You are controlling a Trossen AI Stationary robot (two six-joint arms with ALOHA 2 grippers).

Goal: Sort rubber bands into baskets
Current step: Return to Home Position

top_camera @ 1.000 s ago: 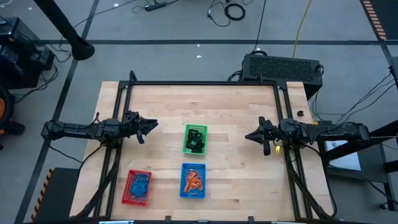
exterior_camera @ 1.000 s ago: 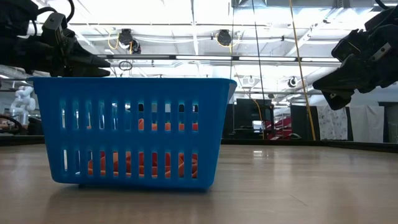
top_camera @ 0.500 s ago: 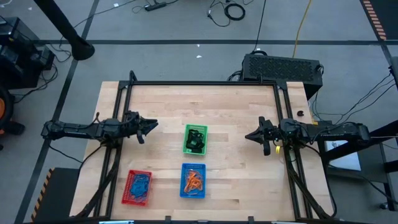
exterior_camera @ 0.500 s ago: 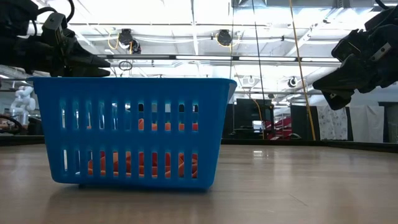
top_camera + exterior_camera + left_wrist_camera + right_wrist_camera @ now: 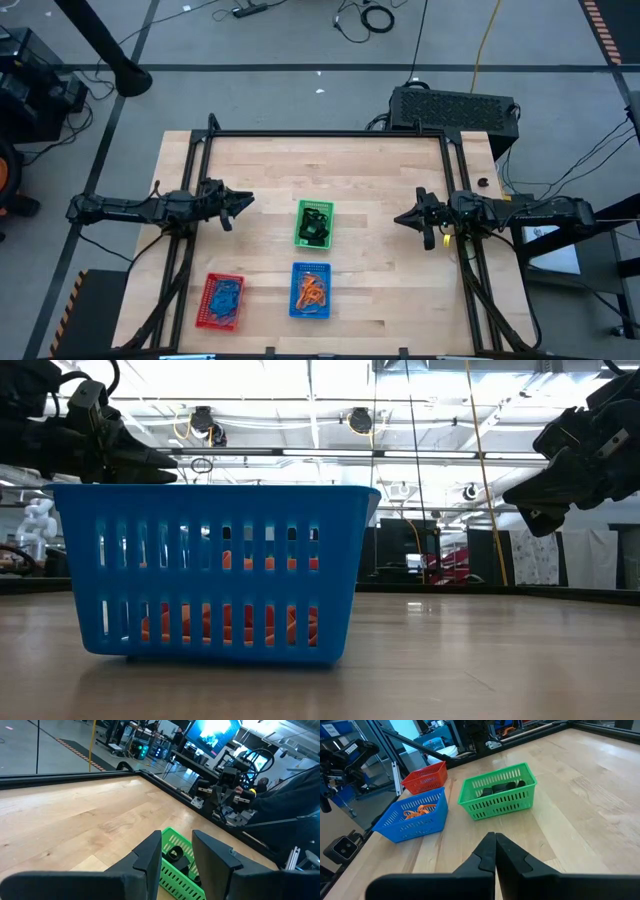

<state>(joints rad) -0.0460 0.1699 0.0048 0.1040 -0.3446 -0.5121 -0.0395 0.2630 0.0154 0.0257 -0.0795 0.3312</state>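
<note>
Since the rubber bands (image 5: 311,290) lie colour by colour in the 3 baskets (image 5: 497,804) at the middle and near side of the table (image 5: 380,170), the left gripper (image 5: 243,203), fingers apart, and right gripper (image 5: 400,218), fingers together, hang empty at its sides, seemingly parked.

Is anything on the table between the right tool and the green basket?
Nothing visible does. The right tool, shut, hangs to the right of the green basket, with only bare table between them. The blue basket sits nearer the front edge, off that line. The left tool waits, open, on the green basket's other side.
</note>
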